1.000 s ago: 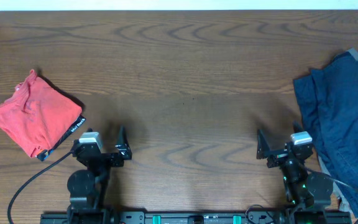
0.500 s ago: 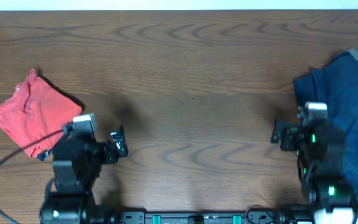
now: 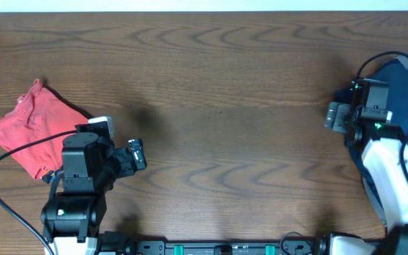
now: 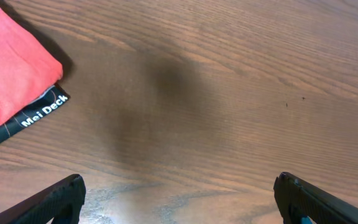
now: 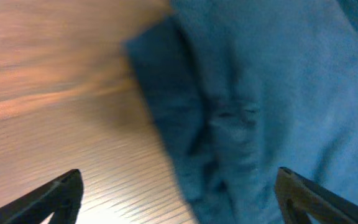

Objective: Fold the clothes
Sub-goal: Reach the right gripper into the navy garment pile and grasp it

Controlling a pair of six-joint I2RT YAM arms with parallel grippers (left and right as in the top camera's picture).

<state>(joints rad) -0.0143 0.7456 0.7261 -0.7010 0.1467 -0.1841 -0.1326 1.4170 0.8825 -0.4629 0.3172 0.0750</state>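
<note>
A coral-red garment lies crumpled at the table's left; its black white-lettered band and red cloth show at the left wrist view's top left. My left gripper hovers open and empty to its right, its fingertips wide apart over bare wood. Dark navy clothes are heaped at the right edge, partly hidden by my right arm. My right gripper is open over the heap's left edge; the blurred navy cloth fills only the right part of the right wrist view between the fingertips, with bare wood at the left.
The wooden table spreads between the two garments. A black cable loops from the left arm over the front left of the table. The arm bases stand at the front edge.
My right arm has swung away from the front edge to the navy heap's left edge. My left arm has risen and shifted slightly left toward the red garment. The garments have not moved.
</note>
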